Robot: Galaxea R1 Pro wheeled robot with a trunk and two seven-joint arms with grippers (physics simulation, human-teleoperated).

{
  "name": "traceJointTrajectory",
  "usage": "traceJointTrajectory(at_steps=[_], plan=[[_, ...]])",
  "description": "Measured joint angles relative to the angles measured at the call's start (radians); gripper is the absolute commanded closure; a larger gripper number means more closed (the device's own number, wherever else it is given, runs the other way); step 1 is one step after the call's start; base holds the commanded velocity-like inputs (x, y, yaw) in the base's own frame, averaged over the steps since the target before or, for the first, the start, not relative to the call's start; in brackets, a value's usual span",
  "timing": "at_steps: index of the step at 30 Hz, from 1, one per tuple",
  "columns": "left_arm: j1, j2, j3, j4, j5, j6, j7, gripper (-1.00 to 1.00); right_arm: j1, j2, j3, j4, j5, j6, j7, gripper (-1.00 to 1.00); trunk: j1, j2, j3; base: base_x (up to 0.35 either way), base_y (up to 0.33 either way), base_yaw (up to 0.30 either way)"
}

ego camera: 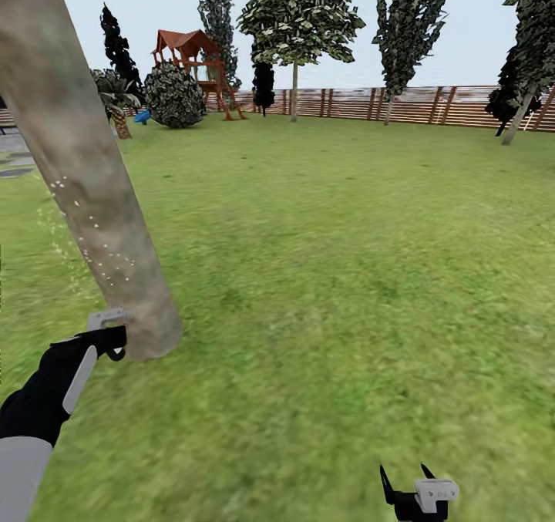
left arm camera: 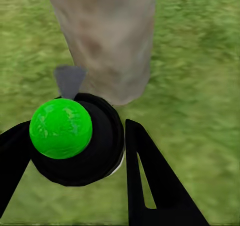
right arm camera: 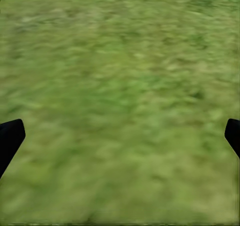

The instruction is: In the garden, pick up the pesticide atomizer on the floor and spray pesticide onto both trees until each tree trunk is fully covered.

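The left gripper (left arm camera: 75, 151) grasped the pesticide atomizer (left arm camera: 80, 141), apparently touching the tree trunk (ego camera: 85, 175). The right gripper (ego camera: 407, 482) hung released over grass (ego camera: 347, 275).

Head camera high, facing forward-down across lawn (ego camera: 331, 275) toward fence (ego camera: 416, 104). Left wrist camera close on tree trunk (left arm camera: 112, 40), shared with head view. Right wrist camera faces grass, close.

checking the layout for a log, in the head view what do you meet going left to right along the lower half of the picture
left gripper holding the pesticide atomizer → base of the tree trunk → open grass lawn → right gripper at the bottom edge
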Motion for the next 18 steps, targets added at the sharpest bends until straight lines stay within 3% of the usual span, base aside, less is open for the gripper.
traceJointTrajectory(at_steps=[5,7,13,18], plan=[[-0.015,0.001,-0.004,-0.001,-0.008,0.188,-0.001,1.0,0.0,0.0,0.0,0.0,0.0,0.0,0.0,-1.0,0.0,0.0,0.0,-0.011,0.0,0.0],[-0.045,-0.003,-0.007,-0.003,-0.001,0.255,0.0,1.0,0.0,0.0,0.0,0.0,0.0,0.0,0.0,-1.0,0.0,0.0,0.0,0.0,0.0,0.0],[-0.125,0.006,-0.002,-0.002,-0.009,0.33,0.0,1.0,0.0,0.0,0.0,0.0,0.0,0.0,0.0,-1.0,0.0,0.0,0.0,0.0,0.0,0.0],[-0.128,0.03,0.001,-0.005,-0.001,0.368,0.0,1.0,0.0,0.0,0.0,0.0,0.0,0.0,0.0,-1.0,0.0,0.0,0.0,0.0,0.0,0.0]])
